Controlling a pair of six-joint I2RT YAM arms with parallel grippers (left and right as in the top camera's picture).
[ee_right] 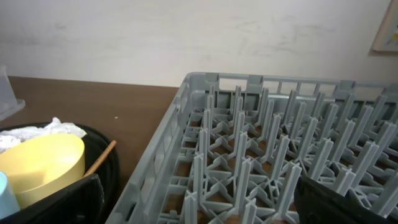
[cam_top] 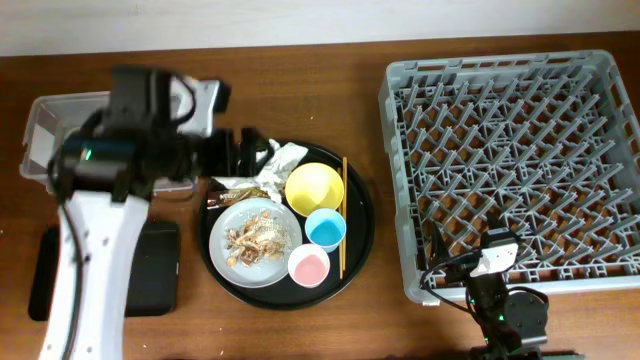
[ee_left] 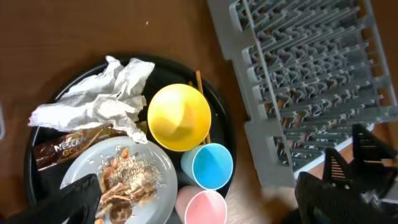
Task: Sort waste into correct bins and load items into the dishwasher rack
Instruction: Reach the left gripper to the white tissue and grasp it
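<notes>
A round black tray holds the yellow bowl (cam_top: pixel 314 187), light-blue cup (cam_top: pixel 325 229), pink cup (cam_top: pixel 308 266), pale-grey plate (cam_top: pixel 262 260) with beige food scraps (cam_top: pixel 252 238), chopsticks (cam_top: pixel 343 215), white napkins (cam_top: pixel 281 163) and a brown wrapper (cam_top: pixel 224 196). My left gripper (cam_top: pixel 241 152) is open and empty, hovering at the tray's back left by the napkins; its wrist view shows the napkins (ee_left: pixel 102 99), bowl (ee_left: pixel 179 117) and both cups between the fingers (ee_left: pixel 205 208). My right gripper (cam_top: pixel 478 258) is open and empty, low at the grey rack's (cam_top: pixel 510 150) front edge (ee_right: pixel 199 199).
The clear plastic box (cam_top: pixel 45 130) stands at the back left, partly under my left arm. The shallow black rectangular tray (cam_top: pixel 155 270) lies front left. The round tray's rim (cam_top: pixel 365 225) lies close to the rack's left wall.
</notes>
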